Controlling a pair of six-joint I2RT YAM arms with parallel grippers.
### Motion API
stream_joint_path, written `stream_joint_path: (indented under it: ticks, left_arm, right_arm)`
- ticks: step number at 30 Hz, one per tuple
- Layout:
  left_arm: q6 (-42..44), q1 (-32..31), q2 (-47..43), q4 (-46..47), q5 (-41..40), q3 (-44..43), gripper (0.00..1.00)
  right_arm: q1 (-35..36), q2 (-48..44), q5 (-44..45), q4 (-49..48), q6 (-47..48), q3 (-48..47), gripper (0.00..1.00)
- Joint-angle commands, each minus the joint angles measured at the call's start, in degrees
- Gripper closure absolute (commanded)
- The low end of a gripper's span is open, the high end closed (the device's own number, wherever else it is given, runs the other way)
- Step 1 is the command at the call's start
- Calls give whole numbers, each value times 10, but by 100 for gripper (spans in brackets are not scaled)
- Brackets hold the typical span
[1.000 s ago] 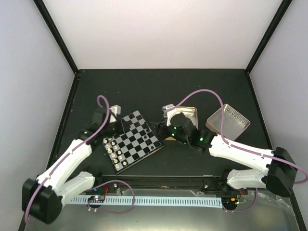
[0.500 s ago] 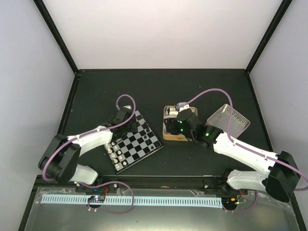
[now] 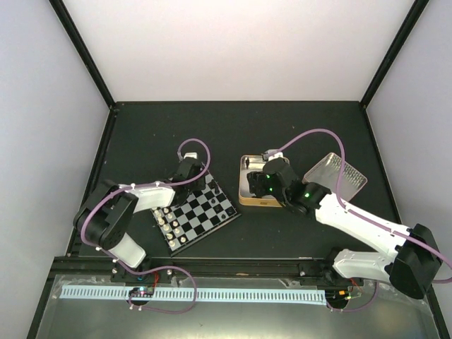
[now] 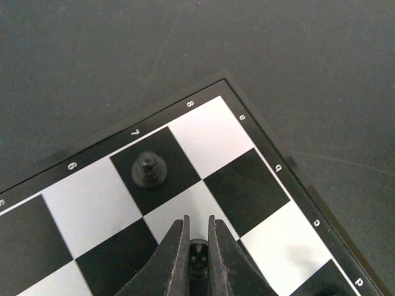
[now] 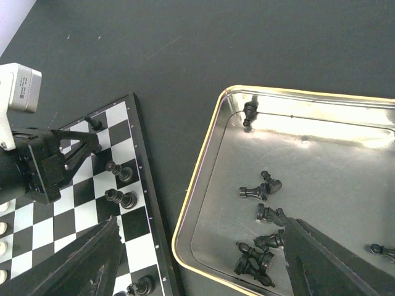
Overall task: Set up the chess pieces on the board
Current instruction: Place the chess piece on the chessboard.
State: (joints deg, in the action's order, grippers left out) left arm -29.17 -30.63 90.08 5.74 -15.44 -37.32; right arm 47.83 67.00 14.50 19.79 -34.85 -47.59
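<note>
As left jaws pinch — piece (image 4: pixel 197 257) upright.

The top camera looks down from high at the near side over the whole table (image 3: pixel 282 127). The left wrist camera sits close above the far corner of the board (image 4: pixel 213 132); the right, higher, takes in the tin (image 5: pixel 345 154) (and that same corner).

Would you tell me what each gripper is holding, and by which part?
The left gripper pinches a black chess piece by its sides, over the board. The right gripper is open, holding nothing.
</note>
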Motion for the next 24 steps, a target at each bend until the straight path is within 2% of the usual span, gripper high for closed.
stream_joint_path:
  ticks: [1,13,17,24]
  left_arm:
    - [17,-3,25,30,-7,-23,96]
    - [26,-3,28,8,-24,-21,83]
    - [27,-4,21,4,-19,-18,75]
    - [23,-4,-4,-22,-10,-26,73]
  right_arm:
    - [-4,6,10,7,2,-22,28]
    - [-5,12,-2,3,-3,-23,27]
    - [-5,12,-4,3,-2,-26,28]
    - [-6,6,-12,5,-6,-28,27]
